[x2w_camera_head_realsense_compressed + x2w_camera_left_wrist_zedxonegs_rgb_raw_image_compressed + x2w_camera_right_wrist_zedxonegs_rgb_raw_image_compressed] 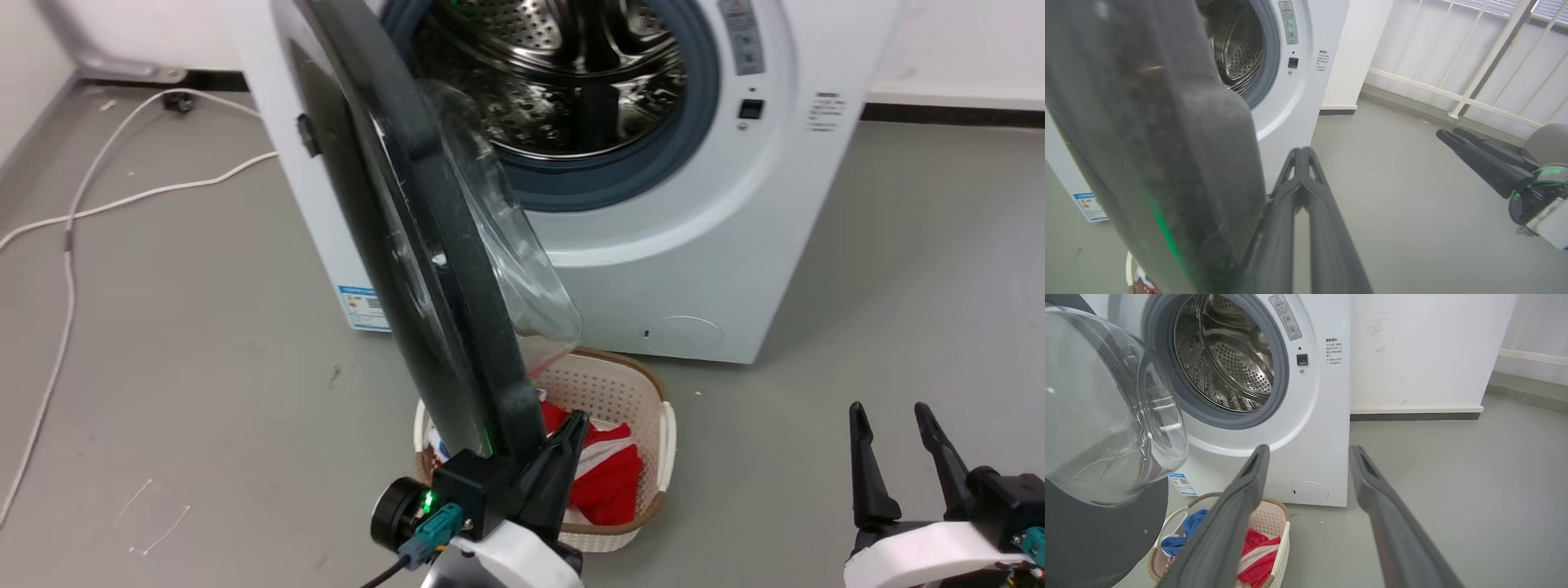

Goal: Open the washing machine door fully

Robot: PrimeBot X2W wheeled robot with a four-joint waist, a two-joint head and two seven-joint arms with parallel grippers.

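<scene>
The white washing machine (694, 269) stands ahead, its steel drum (563, 73) exposed. The glossy black washing machine door (424, 245) is swung out toward me, nearly edge-on, its clear glass bowl (1106, 416) bulging to the right. My left gripper (574, 425) is shut, with nothing between its fingers. It lies along the inner side of the door's lower rim (1208, 183), fingers together (1302, 153). My right gripper (898, 425) is open low at the right, apart from the door, its fingers (1249, 486) spread before the machine's front.
A white wicker-rimmed laundry basket (645, 392) holding red and blue clothes sits on the floor under the door, in front of the machine. A white cable (82, 204) trails over the grey floor at the left. A white railing (1474, 61) runs on the right.
</scene>
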